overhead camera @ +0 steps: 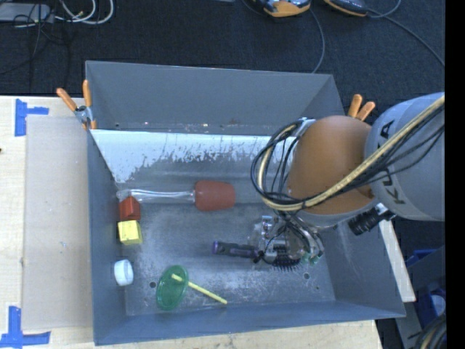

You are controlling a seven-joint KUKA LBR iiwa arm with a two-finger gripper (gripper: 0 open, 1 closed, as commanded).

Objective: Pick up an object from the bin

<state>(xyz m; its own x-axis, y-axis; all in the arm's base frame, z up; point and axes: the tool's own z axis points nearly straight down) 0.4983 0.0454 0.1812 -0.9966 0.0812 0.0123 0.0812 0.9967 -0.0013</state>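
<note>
Item: slim black tool (236,249), purple tip, lying right of centre, other end at your gripper (282,247); you cannot tell its grip.

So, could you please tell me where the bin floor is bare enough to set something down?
Bare floor lies between the red-bulbed baster, yellow block and dark tool. The left wall is crowded; the gripper takes the right.
</note>
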